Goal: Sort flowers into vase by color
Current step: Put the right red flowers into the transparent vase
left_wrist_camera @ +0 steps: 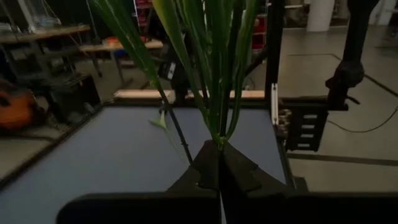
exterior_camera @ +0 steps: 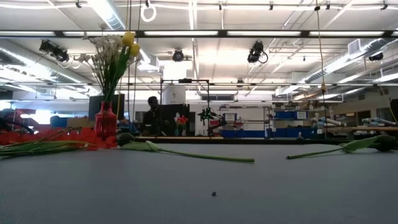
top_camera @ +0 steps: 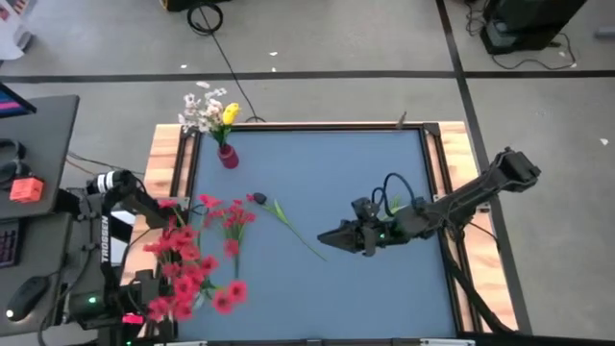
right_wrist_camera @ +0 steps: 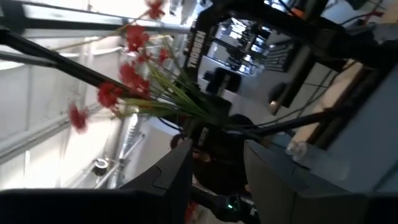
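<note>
Green stems [left_wrist_camera: 217, 74] fill the left claw [left_wrist_camera: 220, 163], with the table [left_wrist_camera: 112, 155] still in view.

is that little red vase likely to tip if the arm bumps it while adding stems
Probably yes: the red vase is narrow, and the white and yellow flowers rise far above it, so it looks top-heavy. Its glossy surface may also let it slide on the table.

blue table mat [top_camera: 317, 192], wooden frame [top_camera: 163, 154], orange block [top_camera: 26, 189], person [exterior_camera: 151, 115] beyond

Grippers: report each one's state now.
Left gripper: shut on the green stems of the red flowers.
Right gripper: open, holding nothing.
</note>
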Controlling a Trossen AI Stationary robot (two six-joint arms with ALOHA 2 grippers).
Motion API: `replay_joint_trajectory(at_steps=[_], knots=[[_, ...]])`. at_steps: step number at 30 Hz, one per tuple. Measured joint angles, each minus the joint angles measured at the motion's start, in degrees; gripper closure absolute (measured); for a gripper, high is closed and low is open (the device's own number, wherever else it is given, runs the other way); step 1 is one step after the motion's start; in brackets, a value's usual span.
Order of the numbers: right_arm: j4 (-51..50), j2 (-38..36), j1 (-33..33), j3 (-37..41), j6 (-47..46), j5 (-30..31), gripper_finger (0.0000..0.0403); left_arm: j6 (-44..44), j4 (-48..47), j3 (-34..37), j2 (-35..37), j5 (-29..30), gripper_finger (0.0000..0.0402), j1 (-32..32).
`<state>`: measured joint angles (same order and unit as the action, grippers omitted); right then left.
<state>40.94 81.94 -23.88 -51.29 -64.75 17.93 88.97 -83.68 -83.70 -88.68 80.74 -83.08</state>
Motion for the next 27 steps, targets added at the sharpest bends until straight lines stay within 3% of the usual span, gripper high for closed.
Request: replay_joint_trajectory(at_steps=[7, 22, 27], knots=[[4.1, 1.7, -0.3, 0.0, -0.3, -0.4, 0.0249, 1.7, -1.4, 1.1, 1.1, -1.0, 0.0399, 0.9], [4.4, 2.7, -0.3, 0.0, -0.3, -2.1, 0.0249, -8.3, -6.2, 1.3, 14.6, -0.7, 0.04, 4.2], [4.5, 2.8, 3.6, 0.0, -1.7, -5.7, 0.0249, -8.4, -6.3, 6.1, 20.3, -0.6, 0.0401, 4.4]])
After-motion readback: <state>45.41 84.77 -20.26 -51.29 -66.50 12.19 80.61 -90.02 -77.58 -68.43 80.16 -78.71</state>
